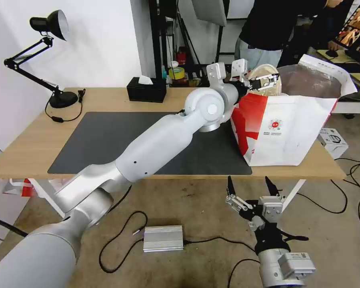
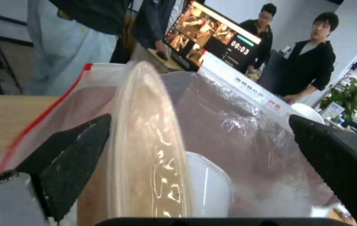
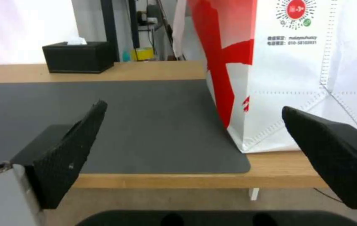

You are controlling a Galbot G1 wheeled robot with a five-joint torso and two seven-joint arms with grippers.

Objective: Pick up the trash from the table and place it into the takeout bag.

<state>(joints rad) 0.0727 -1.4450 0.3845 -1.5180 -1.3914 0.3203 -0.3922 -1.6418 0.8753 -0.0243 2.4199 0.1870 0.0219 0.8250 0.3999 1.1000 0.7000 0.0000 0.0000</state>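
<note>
The takeout bag [image 1: 292,132] stands open at the right end of the table [image 1: 24,148], partly on the dark mat [image 1: 108,136]. My left gripper [image 1: 264,82] reaches over the bag's left rim. In the left wrist view this gripper [image 2: 203,157] is open, its fingers wide apart. The beige pulp bowl [image 2: 145,141] stands on edge just inside the bag, against one finger [image 2: 73,157]. The rim of a white plastic thing [image 2: 209,185] shows deeper down against the foil lining [image 2: 245,131]. My right gripper [image 1: 250,188] hangs open below the table's front edge, facing the bag [image 3: 278,78].
A black tissue box [image 1: 146,89] sits at the table's back edge and a desk lamp [image 1: 52,60] at the back left. On the floor lie a silver power brick [image 1: 163,238], cables and a small white box [image 1: 334,142]. People stand behind the table.
</note>
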